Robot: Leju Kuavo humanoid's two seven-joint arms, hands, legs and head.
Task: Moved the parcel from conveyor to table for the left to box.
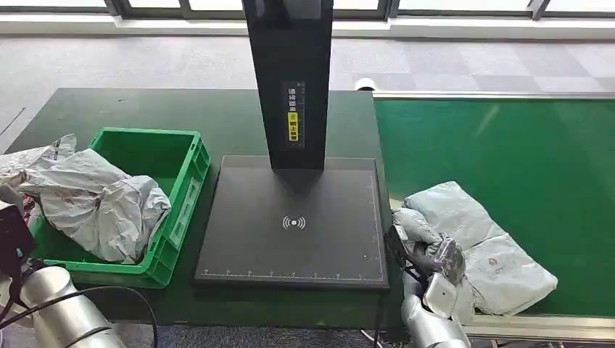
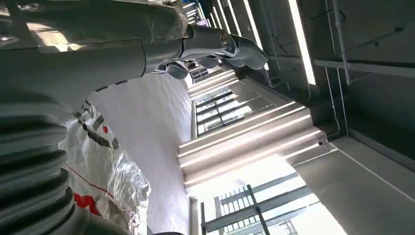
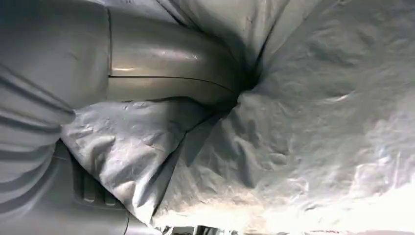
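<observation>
A grey plastic parcel (image 1: 493, 254) lies crumpled at the near left corner of the green conveyor belt (image 1: 508, 138). My right hand (image 1: 426, 250) grips its left end, with bunched plastic gathered in the fingers. In the right wrist view the thumb (image 3: 166, 73) digs into a deep fold of the parcel (image 3: 318, 122). The green box (image 1: 190, 181) stands at the left of the table and holds grey parcels (image 1: 101, 203) piled above its rim. My left arm (image 1: 62, 308) comes up beside the box. The left hand (image 2: 215, 44) points toward the ceiling with nothing in its fingers, a printed parcel (image 2: 98, 161) close against the wrist.
A black scanner plate (image 1: 290, 225) with a tall black post (image 1: 290, 80) sits on the dark green table (image 1: 145, 109) between box and conveyor. The conveyor's metal frame (image 1: 537, 326) runs along its near edge. Grey floor and windows lie beyond.
</observation>
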